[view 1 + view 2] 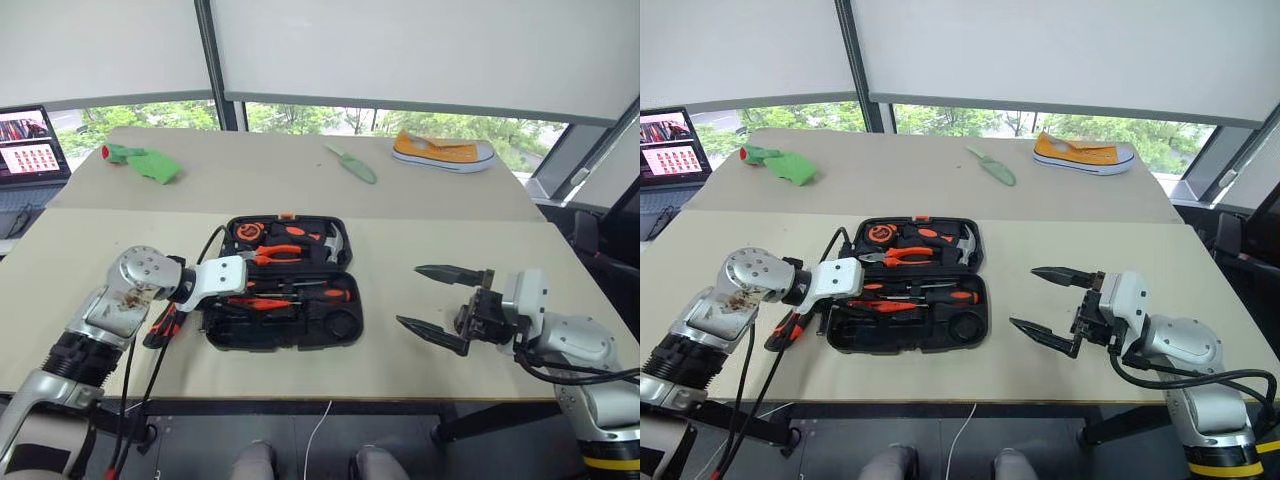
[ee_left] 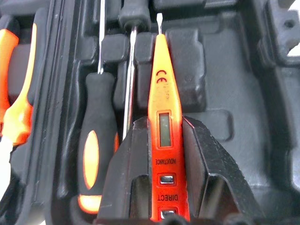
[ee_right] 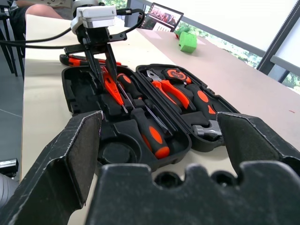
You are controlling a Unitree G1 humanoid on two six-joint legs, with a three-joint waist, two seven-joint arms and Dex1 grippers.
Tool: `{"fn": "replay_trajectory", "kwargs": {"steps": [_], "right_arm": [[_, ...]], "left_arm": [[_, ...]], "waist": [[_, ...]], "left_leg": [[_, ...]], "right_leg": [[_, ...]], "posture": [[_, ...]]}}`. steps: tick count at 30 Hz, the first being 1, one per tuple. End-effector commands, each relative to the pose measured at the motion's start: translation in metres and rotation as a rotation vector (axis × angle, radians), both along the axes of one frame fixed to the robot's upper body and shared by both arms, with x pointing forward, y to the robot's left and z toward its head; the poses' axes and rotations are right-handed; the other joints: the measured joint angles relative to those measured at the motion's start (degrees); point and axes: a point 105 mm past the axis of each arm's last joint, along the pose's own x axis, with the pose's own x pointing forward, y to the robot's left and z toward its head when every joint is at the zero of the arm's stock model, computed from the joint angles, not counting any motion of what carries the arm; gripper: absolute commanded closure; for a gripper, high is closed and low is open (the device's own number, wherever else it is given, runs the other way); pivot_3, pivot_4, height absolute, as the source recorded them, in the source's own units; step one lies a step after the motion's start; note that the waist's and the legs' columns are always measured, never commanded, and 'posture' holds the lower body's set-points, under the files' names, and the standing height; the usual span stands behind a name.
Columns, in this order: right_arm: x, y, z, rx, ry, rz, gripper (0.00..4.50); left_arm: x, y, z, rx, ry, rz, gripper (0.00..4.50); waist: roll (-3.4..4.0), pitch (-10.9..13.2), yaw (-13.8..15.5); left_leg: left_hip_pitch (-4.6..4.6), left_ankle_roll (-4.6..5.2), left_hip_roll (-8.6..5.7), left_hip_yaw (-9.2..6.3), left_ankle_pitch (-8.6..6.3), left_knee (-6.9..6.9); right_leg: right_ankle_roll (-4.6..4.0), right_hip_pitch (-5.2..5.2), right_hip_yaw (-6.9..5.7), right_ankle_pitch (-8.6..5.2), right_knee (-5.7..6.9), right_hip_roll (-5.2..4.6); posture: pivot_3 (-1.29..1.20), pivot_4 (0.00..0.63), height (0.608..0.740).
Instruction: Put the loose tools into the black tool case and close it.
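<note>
The left gripper (image 2: 164, 187) pinches the small all-orange screwdriver (image 2: 162, 117) over the open black tool case (image 1: 285, 325), which holds tools; the right gripper (image 1: 432, 300) gapes empty.

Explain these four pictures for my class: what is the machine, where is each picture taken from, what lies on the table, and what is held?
It is a two-armed robot. Two pictures come from cameras in its head, looking down over a table; the other two come from a camera on each wrist. On the table lies an open black case with tools in it, and another screwdriver beside it. Farther off are a green trowel and a yellow shoe. The left hand grips a small orange screwdriver over the case. The right hand is open and empty.
</note>
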Motion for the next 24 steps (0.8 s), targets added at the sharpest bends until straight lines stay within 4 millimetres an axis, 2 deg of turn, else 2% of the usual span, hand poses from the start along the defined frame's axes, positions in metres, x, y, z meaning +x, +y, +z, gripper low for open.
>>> {"fn": "replay_trajectory", "kwargs": {"steps": [1, 9, 13, 15, 17, 21, 23, 24], "right_arm": [[-0.004, 0.003, 0.008, 0.003, -0.047, 0.007, 0.00], [-0.003, 0.002, 0.007, -0.001, -0.037, 0.018, 0.00], [-0.003, 0.002, 0.007, -0.003, -0.035, 0.021, 0.00], [-0.003, 0.002, 0.006, -0.003, -0.029, 0.023, 0.00], [-0.004, 0.002, 0.005, -0.004, -0.022, 0.026, 0.00], [-0.005, 0.002, 0.003, -0.005, -0.012, 0.035, 0.00], [-0.005, 0.002, 0.002, -0.007, -0.003, 0.037, 0.00], [-0.005, 0.001, 0.002, -0.008, 0.003, 0.037, 0.00]], "left_arm": [[0.000, 0.008, -0.006, 0.080, 0.002, -0.014, 4.03], [-0.003, 0.016, -0.018, 0.171, 0.015, -0.053, 4.03], [-0.004, 0.012, -0.021, 0.145, 0.027, -0.041, 4.03], [-0.004, 0.003, -0.017, 0.050, 0.042, -0.020, 4.03], [-0.005, 0.001, -0.013, 0.003, 0.061, -0.019, 3.03], [0.001, 0.010, 0.008, -0.081, -0.029, -0.047, 1.65], [0.003, 0.015, 0.029, -0.177, -0.049, -0.053, 1.08], [0.004, 0.016, 0.039, -0.218, -0.072, -0.060, 1.08]], "waist": [[0.00, 0.00, 0.00], [0.04, -0.02, -0.14], [0.10, -0.06, -0.30], [0.11, -0.06, -0.38], [0.15, -0.08, -0.33], [0.15, -0.07, -0.28], [0.14, -0.06, -0.25], [0.14, -0.06, -0.19]], "left_leg": [[0.00, 0.00, 0.00, 0.00, 0.00, 0.00], [0.02, 0.02, 0.01, -0.01, 0.01, 0.00], [0.07, 0.02, 0.01, -0.01, 0.01, -0.01], [0.13, 0.02, 0.01, -0.01, 0.01, -0.01], [0.17, 0.02, 0.00, -0.01, 0.01, -0.01], [0.16, 0.02, 0.00, -0.01, 0.01, 0.02], [0.12, 0.02, 0.01, -0.02, 0.01, 0.02], [0.11, 0.02, 0.01, -0.02, 0.01, 0.02]], "right_leg": [[0.00, 0.00, 0.00, 0.00, 0.01, 0.00], [-0.04, 0.00, 0.01, 0.02, 0.04, 0.02], [-0.03, 0.02, 0.03, 0.01, 0.06, 0.02], [-0.01, 0.08, 0.04, 0.00, 0.06, 0.02], [0.00, 0.14, 0.04, 0.00, 0.05, 0.01], [0.00, 0.13, 0.03, 0.00, 0.05, 0.01], [-0.03, 0.07, 0.03, 0.02, 0.08, 0.03], [-0.05, 0.07, 0.03, 0.02, 0.08, 0.02]], "posture": [[0.00, 0.150, 0.740], [0.00, 0.150, 0.740], [0.00, 0.150, 0.740], [0.00, 0.150, 0.740], [0.00, 0.150, 0.740], [0.00, 0.150, 0.740], [0.00, 0.150, 0.740], [0.00, 0.150, 0.740]]}}
